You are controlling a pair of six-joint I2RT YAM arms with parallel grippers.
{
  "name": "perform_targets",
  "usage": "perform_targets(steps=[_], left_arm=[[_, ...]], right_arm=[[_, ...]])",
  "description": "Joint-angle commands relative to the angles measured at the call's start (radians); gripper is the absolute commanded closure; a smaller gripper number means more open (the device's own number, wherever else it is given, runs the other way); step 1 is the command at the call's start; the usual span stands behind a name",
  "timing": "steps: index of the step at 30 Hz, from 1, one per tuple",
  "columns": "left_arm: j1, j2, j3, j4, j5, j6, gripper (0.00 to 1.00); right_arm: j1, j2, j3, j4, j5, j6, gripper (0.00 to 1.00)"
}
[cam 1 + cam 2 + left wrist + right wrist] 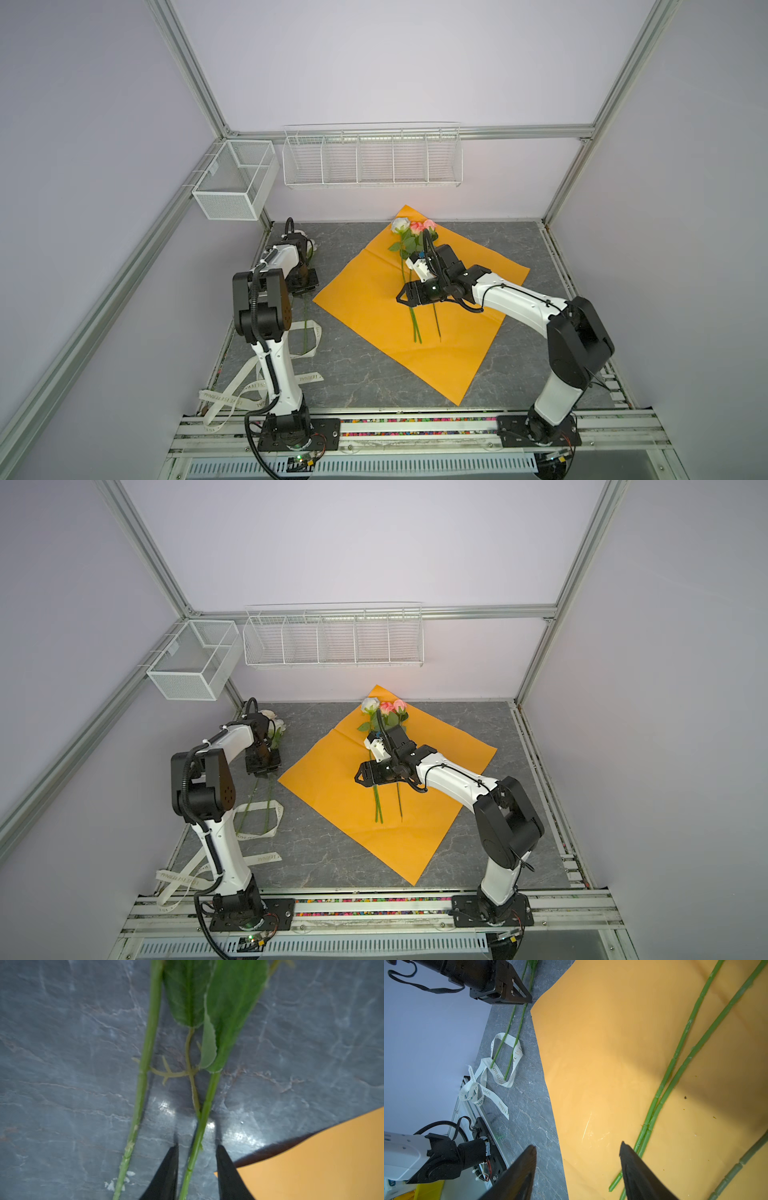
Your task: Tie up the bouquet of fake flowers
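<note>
Top views: three fake roses (417,227) lie on orange paper (365,299); two other roses (277,726) lie beside it on the slate tabletop (316,854).
Left wrist: left gripper (197,1148) jaws apart, straddling one stem (204,1109), not touching it.
Right wrist: right gripper (577,1145) spread wide over the paper's edge.

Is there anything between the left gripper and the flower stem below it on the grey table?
Nothing visible does. In the left wrist view the left gripper stands open astride one stem, with only bare table in the gaps. The second stem lies outside its fingers.
</note>
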Motion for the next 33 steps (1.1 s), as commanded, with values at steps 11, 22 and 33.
perform_targets(steps=[11,22,33], left_arm=[[0.008,0.065,0.011,-0.026,0.037,0.057,0.85],[-0.063,-0.049,0.052,-0.079,0.007,0.122,1.0],[-0.207,-0.333,0.023,-0.185,-0.208,0.005,1.0]], right_arm=[[0.018,0.05,0.055,-0.032,0.006,0.019,0.33],[0.043,0.025,0.045,-0.029,0.044,0.042,0.33],[0.041,-0.127,-0.07,-0.031,0.16,0.027,0.33]])
